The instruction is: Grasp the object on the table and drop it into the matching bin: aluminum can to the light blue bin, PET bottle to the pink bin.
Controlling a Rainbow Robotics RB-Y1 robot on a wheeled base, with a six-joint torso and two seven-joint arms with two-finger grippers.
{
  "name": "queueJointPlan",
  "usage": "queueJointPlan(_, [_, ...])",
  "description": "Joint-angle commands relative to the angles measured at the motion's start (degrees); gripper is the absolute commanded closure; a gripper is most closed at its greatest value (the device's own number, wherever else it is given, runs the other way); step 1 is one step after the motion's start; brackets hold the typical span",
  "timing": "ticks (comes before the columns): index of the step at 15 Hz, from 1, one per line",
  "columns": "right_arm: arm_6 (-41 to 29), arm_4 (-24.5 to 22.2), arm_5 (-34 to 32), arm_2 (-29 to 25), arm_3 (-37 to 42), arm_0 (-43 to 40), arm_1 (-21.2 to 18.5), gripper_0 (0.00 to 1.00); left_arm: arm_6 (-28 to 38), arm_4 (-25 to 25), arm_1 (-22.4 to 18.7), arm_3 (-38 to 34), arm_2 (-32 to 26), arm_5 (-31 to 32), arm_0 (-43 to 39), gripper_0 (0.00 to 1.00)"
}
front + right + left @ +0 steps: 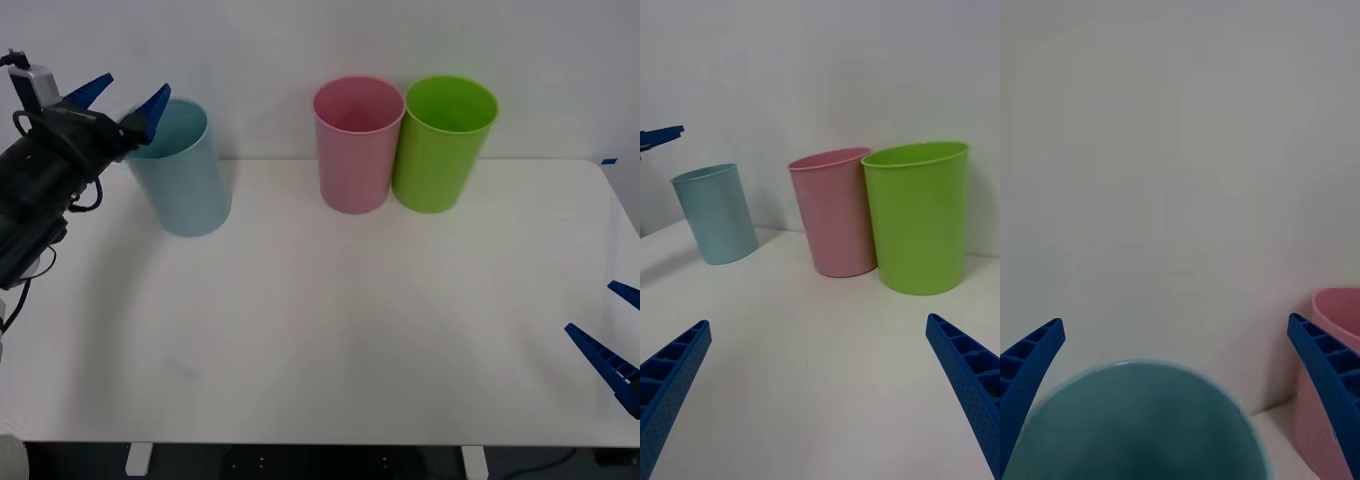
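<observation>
The left gripper (125,100) sits in the upper left of the front view, raised at the rim of the light blue bin (185,175), its fingers spread wide apart with nothing between them. In the left wrist view the two blue fingers (1030,367) flank the bin's open mouth (1135,420), which lies directly beneath them. The right gripper (610,335) waits at the lower right edge of the front view, well above the table (330,330), fingers also apart and empty.

The aluminum can cannot be seen on the tabletop or in either gripper. Judging by the open fingers poised over the bin mouth, it is probably already inside the light blue bin, but the interior shown does not confirm this.

Handling judgement: a small drink can is light, with a thin, smooth wall that dents under hard pressure. Take hold across the mid-body with moderate force, fingers on opposite sides, clear of the top rim.

The pink bin (357,145) stands upper centre, touching or just beside a lime green bin (443,145).
</observation>
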State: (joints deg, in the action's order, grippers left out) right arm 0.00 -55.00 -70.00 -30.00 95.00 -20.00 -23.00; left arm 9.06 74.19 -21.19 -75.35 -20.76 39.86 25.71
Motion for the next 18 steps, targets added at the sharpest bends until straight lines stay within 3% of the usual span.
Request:
queueJointPlan(1, [0.0,0.0,0.0,0.0,0.0,0.0,0.0,0.0,0.2,-1.6,-0.1,-3.8,-2.4,5.3,-5.1,0.0])
queueJointPlan(8, [0.0,0.0,0.0,0.0,0.0,0.0,0.0,0.0,-1.8,-8.9,-2.5,-10.6,-4.6,10.5,-17.0,0.0])
queueJointPlan(11, [0.0,0.0,0.0,0.0,0.0,0.0,0.0,0.0,-6.1,-12.2,-4.9,-11.0,-5.4,13.1,-21.1,0.0])
queueJointPlan(14, [0.0,0.0,0.0,0.0,0.0,0.0,0.0,0.0,-6.5,-13.3,-5.9,-11.0,-8.9,19.2,-24.7,0.0])
queueJointPlan(18, [0.0,0.0,0.0,0.0,0.0,0.0,0.0,0.0,-8.5,-18.0,-9.7,-11.1,-9.1,22.4,-30.3,0.0])
